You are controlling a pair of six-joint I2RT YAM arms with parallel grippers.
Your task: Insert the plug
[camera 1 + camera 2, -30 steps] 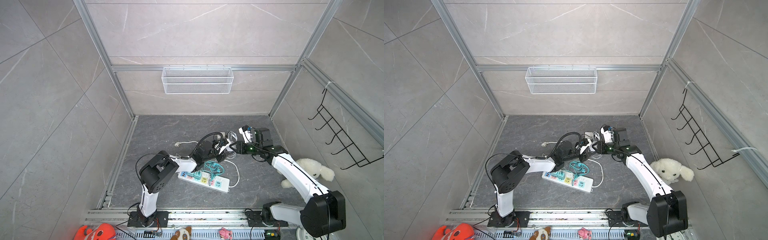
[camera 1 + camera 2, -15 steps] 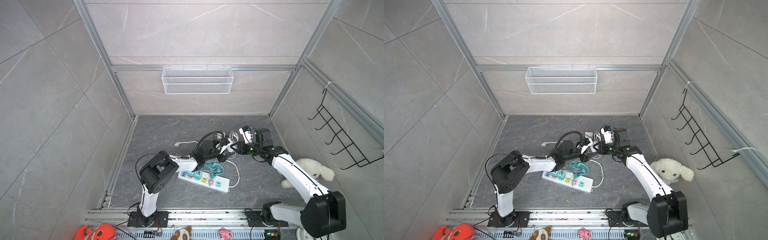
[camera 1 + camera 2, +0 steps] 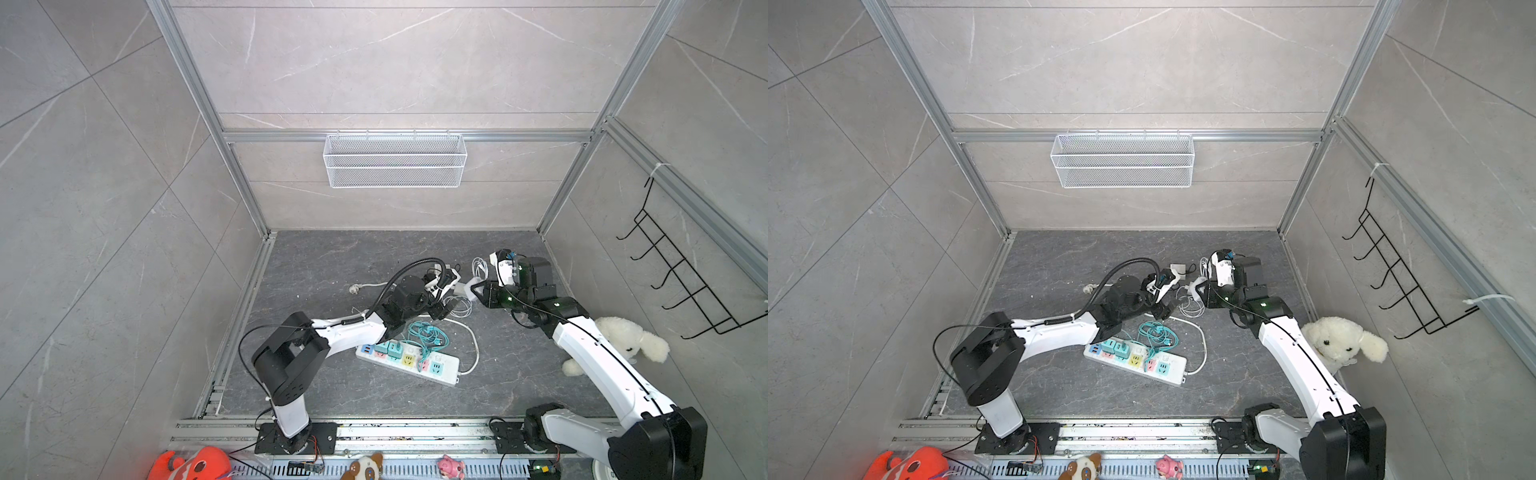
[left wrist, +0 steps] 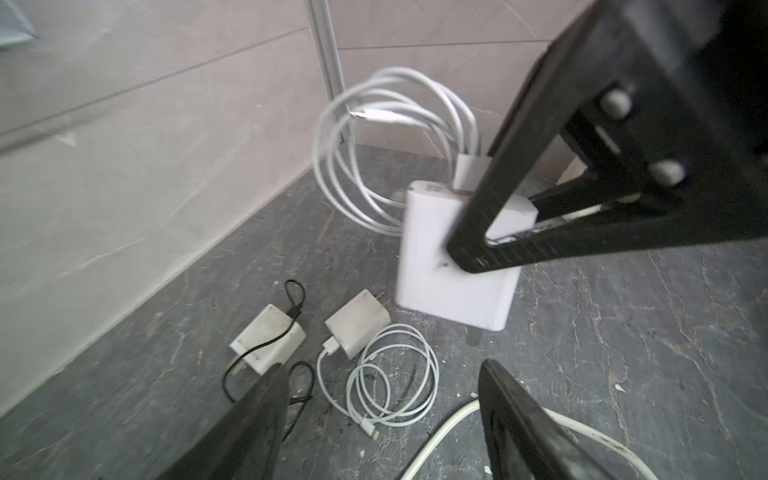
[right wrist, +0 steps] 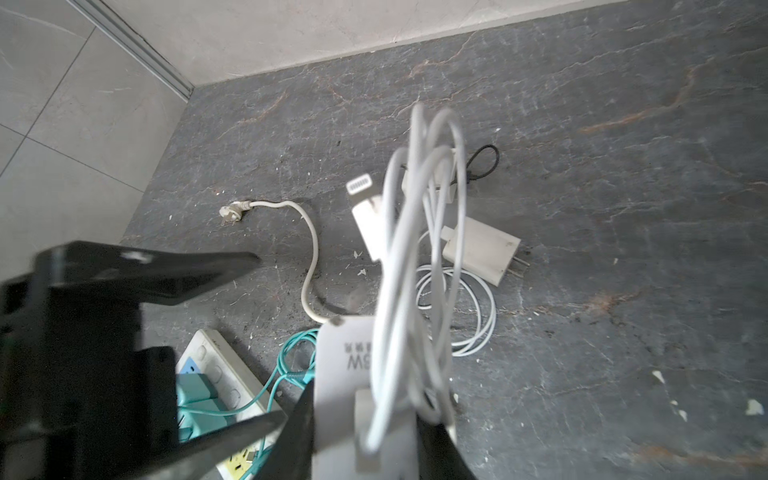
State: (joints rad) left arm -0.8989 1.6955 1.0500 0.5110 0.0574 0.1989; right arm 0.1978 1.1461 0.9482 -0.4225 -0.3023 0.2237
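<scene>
Left wrist view: right claw [image 4: 469,249] grips the white charger [image 4: 436,274], left claw [image 4: 380,374] parted.

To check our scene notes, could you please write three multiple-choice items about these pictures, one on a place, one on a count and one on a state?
1. Where is the power strip? A flat on the floor; B in a gripper; C hung on a wall.
2. How many small chargers lie on the floor? A one; B two; C four.
3. The right gripper is: A open and empty; B shut on the big charger; C shut on a toy.
Answers: 1 A, both top views show it lying there. 2 B, one has a black cable, one a white cable. 3 B, its jaws pinch the white block.
</scene>
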